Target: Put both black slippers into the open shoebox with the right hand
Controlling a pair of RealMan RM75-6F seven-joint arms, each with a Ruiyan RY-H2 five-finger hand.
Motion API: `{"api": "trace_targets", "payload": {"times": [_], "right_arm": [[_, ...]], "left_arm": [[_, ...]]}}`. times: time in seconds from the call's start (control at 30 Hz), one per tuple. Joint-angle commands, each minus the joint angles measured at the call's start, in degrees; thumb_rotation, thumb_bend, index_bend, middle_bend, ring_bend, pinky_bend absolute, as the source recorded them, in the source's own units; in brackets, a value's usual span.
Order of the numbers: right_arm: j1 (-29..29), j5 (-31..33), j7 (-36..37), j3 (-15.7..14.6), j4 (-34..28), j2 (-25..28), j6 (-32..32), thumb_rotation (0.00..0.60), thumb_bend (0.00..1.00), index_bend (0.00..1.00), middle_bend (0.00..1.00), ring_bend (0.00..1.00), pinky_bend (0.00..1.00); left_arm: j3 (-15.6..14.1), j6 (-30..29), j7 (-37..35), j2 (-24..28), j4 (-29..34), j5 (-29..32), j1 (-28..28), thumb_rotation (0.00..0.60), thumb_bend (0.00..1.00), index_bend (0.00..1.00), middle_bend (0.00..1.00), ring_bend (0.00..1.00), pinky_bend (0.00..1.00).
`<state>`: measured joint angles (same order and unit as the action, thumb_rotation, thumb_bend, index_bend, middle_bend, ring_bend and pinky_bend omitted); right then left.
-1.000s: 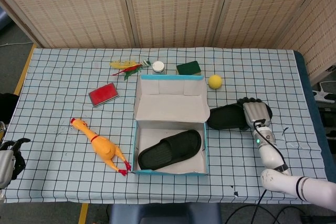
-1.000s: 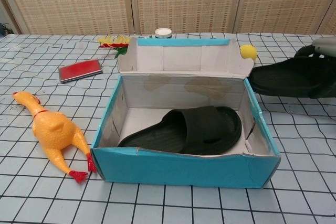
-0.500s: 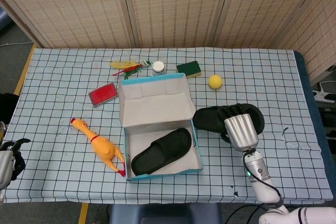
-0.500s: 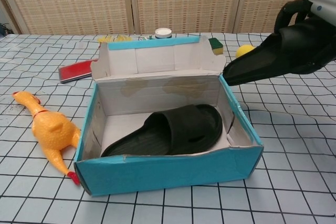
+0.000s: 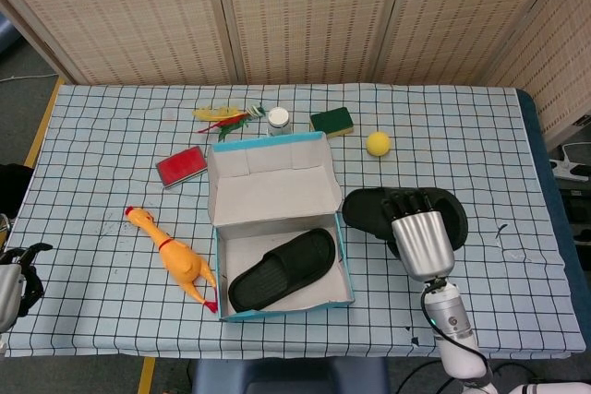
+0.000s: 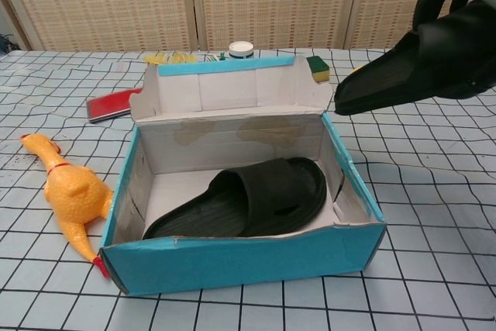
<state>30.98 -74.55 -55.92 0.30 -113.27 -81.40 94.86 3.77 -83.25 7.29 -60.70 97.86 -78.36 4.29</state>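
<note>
The right robot hand [image 5: 420, 239] grips the second slipper [image 5: 369, 209] raised beside the shoebox [image 5: 277, 168], whose free half beside the first slipper [image 5: 282, 269] awaits it.

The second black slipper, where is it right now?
The second slipper is held by the right hand, lifted just right of the shoebox.

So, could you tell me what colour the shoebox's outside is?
Teal blue shoebox, clearest in the chest view.
</note>
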Motion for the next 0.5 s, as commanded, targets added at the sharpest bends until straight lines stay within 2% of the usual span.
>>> {"api": "trace_targets", "payload": {"times": [0.03,0.2,0.33,0.5], "right_arm": [[-1.2,0.2,-8.9,1.7,-5.3,0.2,1.8,0.6,0.04,0.48,0.46,0.32,0.26],[-0.8,-1.5,-6.4,2.2,-7.7,0.6,-1.7,0.6,0.04,0.48,0.46,0.32,0.26],[0.0,-4.5,0.9,2.2,-8.3,0.9,-6.4,0.6,0.04,0.49,0.46,0.33,0.26],[2.1,-4.6,11.4,3.1,-8.7,2.2,-14.1,0.6,0.04,0.49,0.46,0.33,0.26]], "left_arm": [[0.0,-0.1,-0.1,0.1,0.1,0.0,-0.1,0.6,0.41,0.29,0.27,0.28,0.43],[0.0,-0.2,-0.1,0.1,0.2,-0.2,-0.1,0.6,0.41,0.29,0.27,0.28,0.43],[0.0,0.0,0.2,0.0,0.0,0.1,0.0,0.6,0.41,0.29,0.27,0.28,0.43],[0.0,-0.1,0.1,0.0,0.0,0.0,0.0,0.6,0.41,0.29,0.27,0.28,0.43]]}}
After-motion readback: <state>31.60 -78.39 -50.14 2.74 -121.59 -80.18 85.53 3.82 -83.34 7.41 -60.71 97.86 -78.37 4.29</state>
